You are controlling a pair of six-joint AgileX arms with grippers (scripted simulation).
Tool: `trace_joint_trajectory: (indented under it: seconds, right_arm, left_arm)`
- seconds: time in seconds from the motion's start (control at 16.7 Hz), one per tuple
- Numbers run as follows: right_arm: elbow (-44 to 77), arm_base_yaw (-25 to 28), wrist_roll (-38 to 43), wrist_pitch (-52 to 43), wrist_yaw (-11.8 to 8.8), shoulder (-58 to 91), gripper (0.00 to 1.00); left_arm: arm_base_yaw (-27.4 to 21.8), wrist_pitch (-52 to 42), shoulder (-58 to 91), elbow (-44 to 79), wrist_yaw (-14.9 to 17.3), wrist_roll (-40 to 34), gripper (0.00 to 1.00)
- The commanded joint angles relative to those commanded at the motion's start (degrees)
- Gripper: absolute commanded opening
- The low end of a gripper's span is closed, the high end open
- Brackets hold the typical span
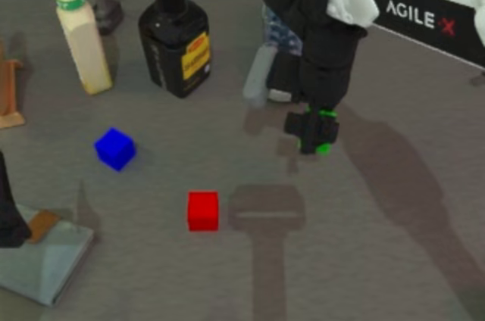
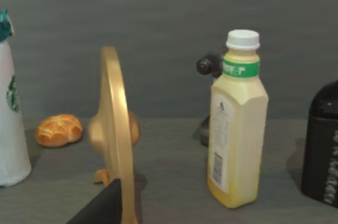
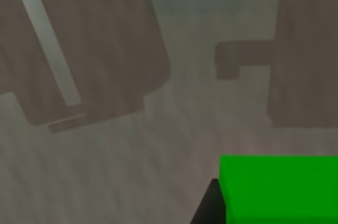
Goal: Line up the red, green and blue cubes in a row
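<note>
At the top view's far left our left arm [image 1: 11, 215] sits parked at the table's edge, and we cannot tell how its fingers stand. Moving right, the blue cube [image 1: 114, 148] lies on the table below the pale juice bottle [image 1: 79, 32], well apart from the red cube [image 1: 203, 210], which rests nearer the middle, below the dark sauce bottle [image 1: 176, 33]. Further right, our right gripper [image 1: 314, 133] hangs above the table, pinching the green cube [image 1: 325, 130] between its fingers. We judge all three cubes light, rigid and smooth, best taken across two flat opposite faces. In the right wrist view the green cube [image 3: 279, 188] is raised clear of the tabletop.
</note>
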Motion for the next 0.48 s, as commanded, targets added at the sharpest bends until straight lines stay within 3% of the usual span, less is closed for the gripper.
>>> trace_joint_trajectory:
  seconds: [0.3,0.48]
  right_arm:
    - [-6.2,9.5,-3.7,0.8,-0.1,-5.7,0.0]
    - [-8.0,11.8,-4.8,1.0,-0.1,-7.2,0.0]
  left_arm:
    - [0.0,0.0,0.0,0.0,0.0,0.0,1.0]
    - [0.0,0.0,0.0,0.0,0.0,0.0,1.0]
